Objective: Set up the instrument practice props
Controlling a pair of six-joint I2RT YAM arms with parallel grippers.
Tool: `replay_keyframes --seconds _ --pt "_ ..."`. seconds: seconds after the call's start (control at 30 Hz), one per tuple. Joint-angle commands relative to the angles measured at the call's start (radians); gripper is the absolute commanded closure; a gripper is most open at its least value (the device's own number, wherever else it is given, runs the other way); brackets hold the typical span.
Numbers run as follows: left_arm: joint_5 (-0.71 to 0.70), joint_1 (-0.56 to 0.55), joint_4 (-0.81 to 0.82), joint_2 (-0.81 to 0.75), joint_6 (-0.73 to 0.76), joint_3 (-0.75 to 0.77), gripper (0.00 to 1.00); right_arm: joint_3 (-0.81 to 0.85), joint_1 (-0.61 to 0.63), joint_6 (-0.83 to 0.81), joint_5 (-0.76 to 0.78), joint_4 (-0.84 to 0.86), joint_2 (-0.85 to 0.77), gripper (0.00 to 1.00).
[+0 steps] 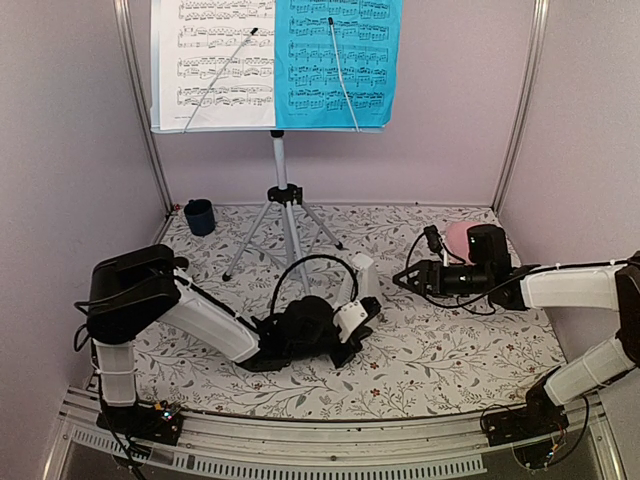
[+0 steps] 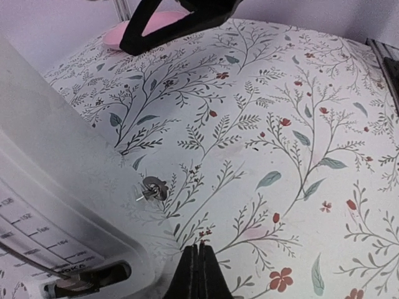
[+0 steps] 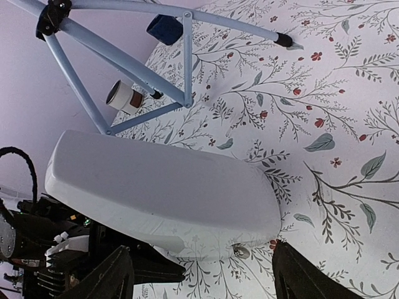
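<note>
1. Left gripper (image 2: 199, 274): fingers pressed together, gripping nothing; tips low over tablecloth (image 2: 293, 112), just beside metronome (image 1: 364, 278).
2. Right gripper (image 1: 402, 280): fingers spread wide, empty, aimed at metronome's side, not touching.
3. Metronome: mid-table between both grippers; apparently upright, long axis vertical, narrow end up, scale face toward left wrist camera.
4. Music stand (image 1: 280, 175) at back: white sheet (image 1: 215, 60) left, blue sheet (image 1: 335, 60) right.

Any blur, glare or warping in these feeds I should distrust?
Top external: even soft light, staves on the white music sheet readable. Left wrist: metronome too close and soft-focused, table bowed by lens distortion. Right wrist: metronome bright, almost washed out, but its edges sharp.
</note>
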Motion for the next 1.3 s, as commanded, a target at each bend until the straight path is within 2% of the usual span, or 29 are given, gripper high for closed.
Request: replay_keyframes --seconds 0.0,0.23,0.3,0.5,0.67,0.83,1.03,1.27 --pt "-0.024 0.004 0.017 -0.011 -0.013 -0.007 1.0 -0.019 -0.012 0.01 -0.023 -0.005 -0.029 0.22" --pt "-0.031 0.014 -0.008 -0.167 -0.027 -0.166 1.0 -0.019 -0.014 0.011 -0.043 0.023 0.013 0.24" --pt "-0.041 0.016 -0.025 -0.163 -0.029 -0.17 1.0 -0.015 -0.013 0.023 -0.052 0.033 0.041 0.29" --pt "-0.073 0.023 -0.035 -0.105 -0.035 -0.104 1.0 -0.018 -0.01 0.041 -0.035 0.065 0.137 0.54" --pt "-0.086 0.024 -0.046 -0.083 -0.028 -0.075 1.0 -0.011 -0.001 0.042 -0.035 0.123 0.234 0.64" --pt "-0.103 0.026 -0.067 -0.047 -0.002 -0.048 1.0 0.026 0.008 0.047 -0.052 0.157 0.308 0.66" --pt "-0.105 0.026 -0.057 0.078 0.0 0.084 1.0 0.095 0.006 0.038 -0.043 0.144 0.367 0.68" --pt "-0.105 0.034 -0.008 0.142 0.026 0.183 1.0 0.158 0.001 -0.007 -0.027 0.092 0.403 0.68"
